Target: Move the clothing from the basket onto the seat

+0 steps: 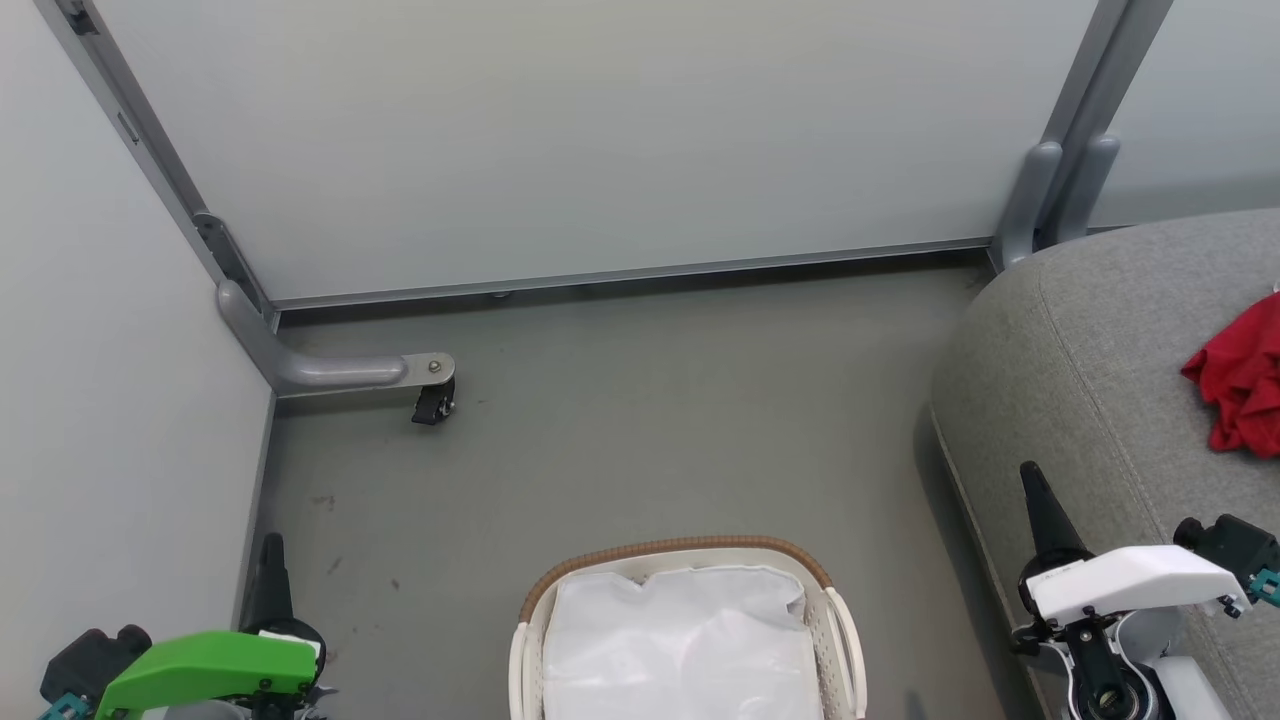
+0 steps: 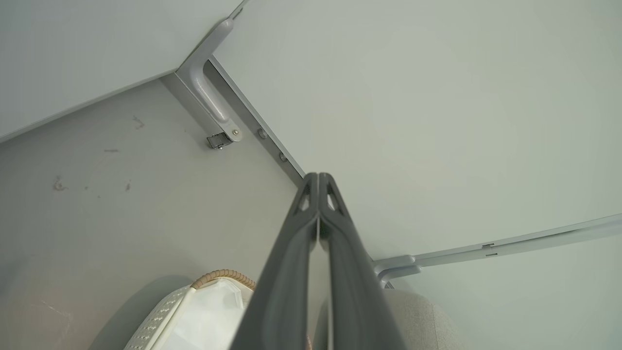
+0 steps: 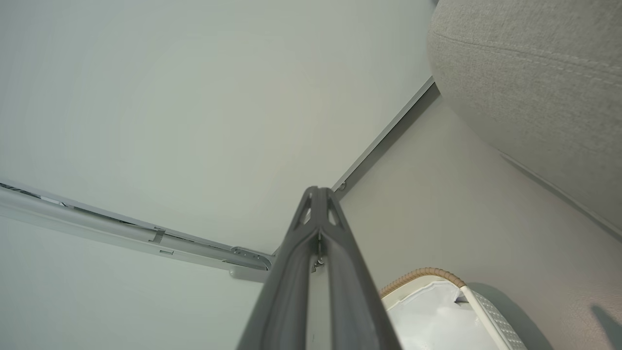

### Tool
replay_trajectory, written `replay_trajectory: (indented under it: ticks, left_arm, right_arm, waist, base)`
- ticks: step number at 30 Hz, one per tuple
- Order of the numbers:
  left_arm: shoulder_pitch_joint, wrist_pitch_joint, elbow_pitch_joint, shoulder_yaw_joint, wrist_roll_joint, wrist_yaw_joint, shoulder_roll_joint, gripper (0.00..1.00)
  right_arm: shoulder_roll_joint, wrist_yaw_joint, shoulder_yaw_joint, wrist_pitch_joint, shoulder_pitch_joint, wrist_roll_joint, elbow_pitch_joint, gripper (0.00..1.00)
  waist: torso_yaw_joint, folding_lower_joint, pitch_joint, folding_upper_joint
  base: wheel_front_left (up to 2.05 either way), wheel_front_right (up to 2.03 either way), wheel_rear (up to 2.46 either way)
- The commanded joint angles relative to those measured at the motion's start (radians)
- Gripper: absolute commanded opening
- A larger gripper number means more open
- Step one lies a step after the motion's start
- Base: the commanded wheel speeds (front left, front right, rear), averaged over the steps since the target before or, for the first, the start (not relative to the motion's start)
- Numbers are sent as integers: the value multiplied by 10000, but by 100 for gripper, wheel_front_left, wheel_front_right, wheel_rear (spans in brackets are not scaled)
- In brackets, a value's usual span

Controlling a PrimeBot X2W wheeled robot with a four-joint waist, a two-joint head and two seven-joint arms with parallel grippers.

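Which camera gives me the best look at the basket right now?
Head view: it looks down into the basket, showing the brown rim, both handles and the white liner, though the near end is cut off. Each wrist view catches one rim end and some liner at its bottom edge.

garment [image 1: 1240, 385] on seat [image 1: 1080, 360], seat right of basket [image 1: 690, 547]

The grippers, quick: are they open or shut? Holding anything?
Left gripper: shut, fingers pressed together, holding nothing.
Right gripper: shut, fingers pressed together, holding nothing.
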Motion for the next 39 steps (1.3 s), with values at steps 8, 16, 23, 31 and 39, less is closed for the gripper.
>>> replay_trajectory:
  ticks: [8,16,23,31,39]
  left_arm:
    - [-333,250,-252,64,-994,-61,77,0]
    - [-374,456,-347,99,-1733,-68,82,0]
    - [-423,627,-440,129,-2348,-79,87,0]
    - [-465,808,-535,158,-2996,-98,89,0]
    - [-510,978,-611,183,-3603,-111,93,0]
  right_arm:
    - [-65,-4,-129,285,81,1065,-266,0]
    - [-69,-5,-200,486,117,1871,-377,0]
    - [-72,-6,-262,658,134,2550,-469,0]
    - [-77,-6,-328,842,164,3266,-568,0]
    - [-80,-6,-391,1006,188,3937,-659,0]
  waist:
    - [25,0,-19,-1]
    - [48,0,-37,-1]
    - [68,0,-53,-1]
    - [92,0,-71,-1]
    - [115,0,-89,-1]
  base:
    - [0,0,0]
    - [0,0,0]
    - [0,0,0]
    - [0,0,0]
    - [0,0,0]
